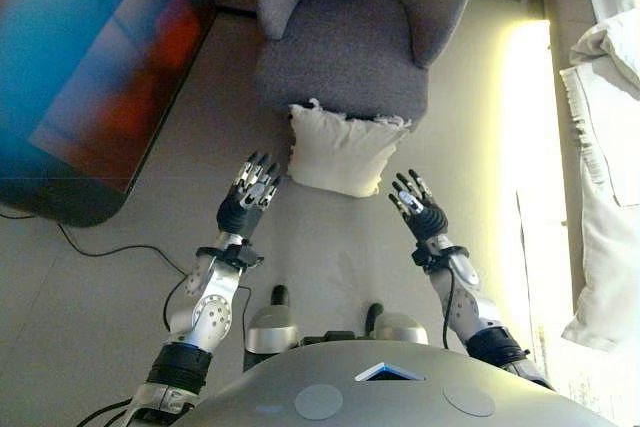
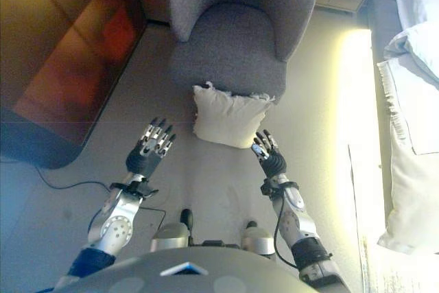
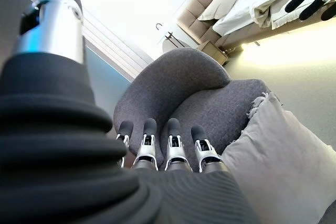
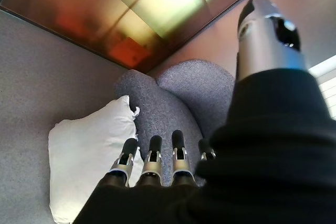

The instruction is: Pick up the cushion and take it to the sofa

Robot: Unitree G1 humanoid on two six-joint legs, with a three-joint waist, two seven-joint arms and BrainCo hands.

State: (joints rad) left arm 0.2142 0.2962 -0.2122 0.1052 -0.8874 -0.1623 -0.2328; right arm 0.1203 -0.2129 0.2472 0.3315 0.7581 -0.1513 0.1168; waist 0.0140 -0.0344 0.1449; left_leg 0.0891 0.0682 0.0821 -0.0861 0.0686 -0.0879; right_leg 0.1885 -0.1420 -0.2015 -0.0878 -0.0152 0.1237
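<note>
A pale floor [image 1: 330, 247] runs ahead of the robot, with a dark screen-like panel [image 1: 90, 77] off to its left and white bedding [image 1: 605, 147] along its right. Nearest, the left hand [image 1: 252, 190] and the right hand [image 1: 415, 203] are raised with fingers straight and spread, holding nothing. Between and just beyond them the cream cushion [image 1: 343, 150] stands on the floor, leaning against the front of the grey sofa chair [image 1: 345, 47]. Each hand sits just beside a lower corner of the cushion; whether either touches it cannot be told. By my reading, nothing is done yet: the cushion is ungrasped, so closing in, lifting and carrying it onto the seat all remain.
</note>
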